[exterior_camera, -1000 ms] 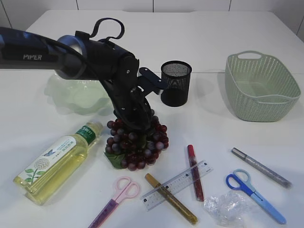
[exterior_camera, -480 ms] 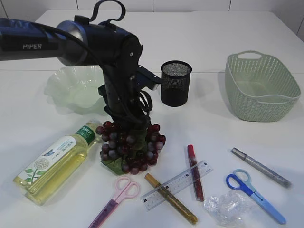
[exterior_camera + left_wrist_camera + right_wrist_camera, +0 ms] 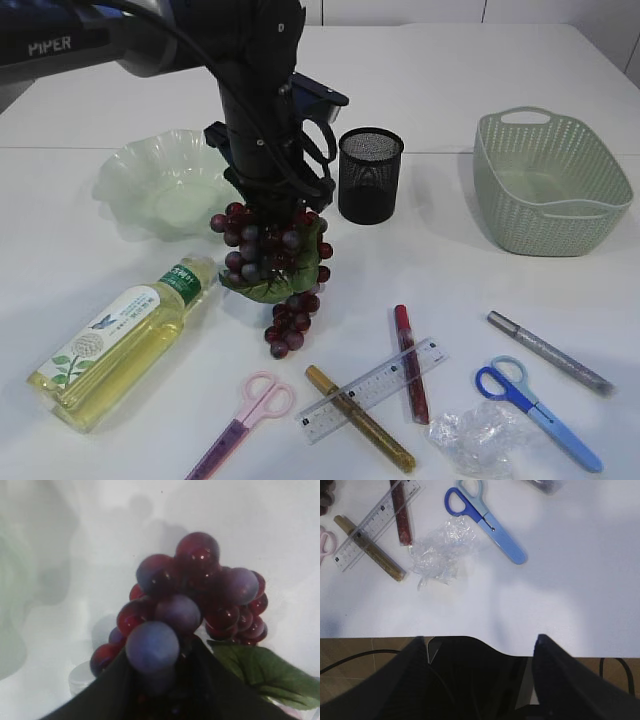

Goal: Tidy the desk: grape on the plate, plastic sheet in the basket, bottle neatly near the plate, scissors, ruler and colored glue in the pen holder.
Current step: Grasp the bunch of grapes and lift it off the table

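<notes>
On the white table (image 3: pixel 470 90), going left to right, the bottle (image 3: pixel 125 340) lies on its side at about 8 o'clock, with the pale green plate (image 3: pixel 125 180) behind it at 10 o'clock. At centre, the left gripper (image 3: pixel 268 215) is clamped on the grape bunch (image 3: pixel 272 262), which hangs clear of the tabletop. The black mesh pen holder (image 3: pixel 370 175) stands at 1 o'clock of the bunch. Pink scissors (image 3: pixel 245 415), gold glue (image 3: pixel 360 432), ruler (image 3: pixel 372 388), red glue (image 3: pixel 411 362), plastic sheet (image 3: pixel 482 436), blue scissors (image 3: pixel 538 410) and silver glue (image 3: pixel 550 352) lie along the near edge from 6 to 4 o'clock; the basket (image 3: pixel 553 180) is at 2 o'clock, and the right gripper (image 3: pixel 480 645) sits wide open and empty over the wood-toned floor (image 3: pixel 350 672).
</notes>
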